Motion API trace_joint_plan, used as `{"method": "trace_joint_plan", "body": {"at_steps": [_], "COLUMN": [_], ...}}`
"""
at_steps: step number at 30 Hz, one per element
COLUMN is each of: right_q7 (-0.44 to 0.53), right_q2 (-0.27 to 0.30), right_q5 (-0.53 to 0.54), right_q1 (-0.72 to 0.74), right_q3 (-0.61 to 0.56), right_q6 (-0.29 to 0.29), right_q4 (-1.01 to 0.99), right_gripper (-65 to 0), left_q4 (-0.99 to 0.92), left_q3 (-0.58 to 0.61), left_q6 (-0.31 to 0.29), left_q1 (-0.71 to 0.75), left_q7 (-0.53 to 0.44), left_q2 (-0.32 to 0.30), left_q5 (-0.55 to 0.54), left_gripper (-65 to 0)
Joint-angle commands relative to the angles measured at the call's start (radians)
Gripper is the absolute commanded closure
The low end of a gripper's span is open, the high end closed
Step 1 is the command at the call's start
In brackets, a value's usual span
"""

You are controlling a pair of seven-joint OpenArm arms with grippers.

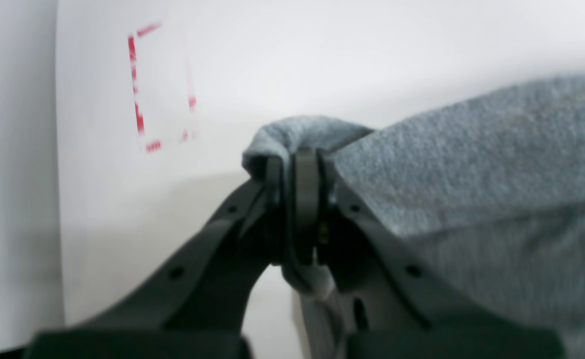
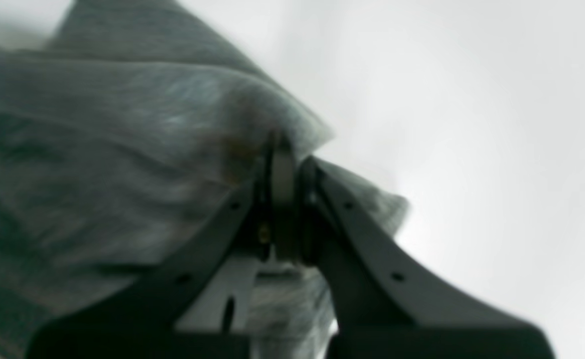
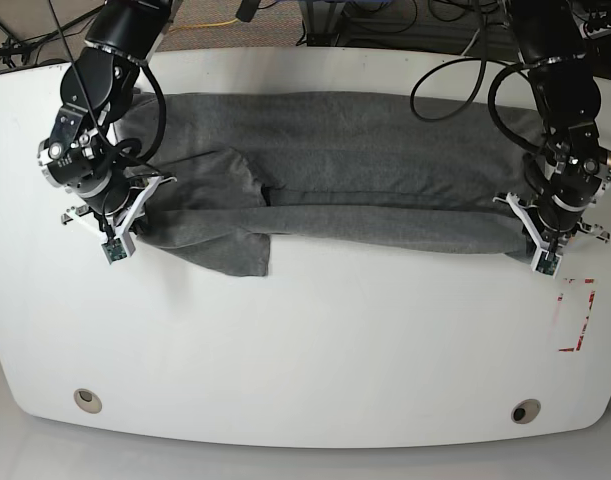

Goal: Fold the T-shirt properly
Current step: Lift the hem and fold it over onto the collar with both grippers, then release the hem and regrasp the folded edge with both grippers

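Two-handed fold hangs on a pair of edge grips

The grey T-shirt (image 3: 335, 150) lies across the upper part of the base view, spanning almost the full width of the white table (image 3: 315, 370). Its near edge runs as a band between the two grippers, and a loose grey flap (image 3: 235, 253) sticks out below it, left of centre.

At the right of the frame, the left gripper (image 1: 297, 199) has its jaws closed on a bunched edge of the fabric. At the left, the right gripper (image 2: 287, 199) is likewise closed on the cloth.

The band sags slightly mid-span. If the arms move at different rates, the fold will probably land skewed. The flap could be trapped underneath or left poking out, since neither gripper appears to hold it. Both grips look to be near corners, so a sharp pull might slip one free, while pressing down too early could bunch the creased layers at upper left.
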Motion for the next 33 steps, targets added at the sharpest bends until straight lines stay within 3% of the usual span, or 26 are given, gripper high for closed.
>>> {"method": "trace_joint_plan", "body": {"at_steps": [1, 5, 13, 22, 25, 27, 30, 33], "right_q7": [0.021, 0.021, 0.021, 0.021, 0.021, 0.021, 0.021, 0.021], "right_q2": [0.008, 0.006, 0.005, 0.009, 0.008, 0.008, 0.006, 0.006], "right_q5": [0.021, 0.026, 0.093, 0.101, 0.1, 0.103, 0.103, 0.104], "right_q1": [-0.037, -0.103, -0.176, -0.218, -0.23, -0.248, -0.256, -0.251], "right_q3": [0.004, 0.006, 0.105, 0.112, 0.113, 0.119, 0.145, 0.162], "right_q6": [-0.001, -0.001, -0.001, -0.001, -0.001, -0.001, -0.001, -0.001], "right_q4": [0.067, 0.089, 0.078, 0.07, 0.07, 0.08, 0.116, 0.133], "right_gripper": [0.0, 0.0, 0.0, -0.5, -11.9, -27.6, -46.0, -56.4], "left_q4": [0.038, 0.054, 0.051, 0.051, 0.051, 0.051, 0.048, 0.041], "left_q3": [-0.015, -0.079, -0.213, -0.225, -0.185, -0.163, -0.162, -0.16], "left_q6": [0.003, -0.009, -0.161, -0.203, -0.203, -0.203, -0.203, -0.203], "left_q1": [0.048, 0.129, 0.222, 0.283, 0.309, 0.337, 0.357, 0.357], "left_q7": [-0.009, -0.009, -0.009, -0.008, -0.008, -0.008, -0.008, -0.002], "left_q2": [-0.014, -0.006, 0.001, 0.0, -0.005, -0.019, -0.022, -0.022], "left_q5": [0.0, 0.0, 0.0, 0.008, 0.009, 0.009, 0.004, 0.003], "left_gripper": [-0.3, -0.3, -0.3, -1.3, -5.7, -15.6, -29.4, -39.3]}}
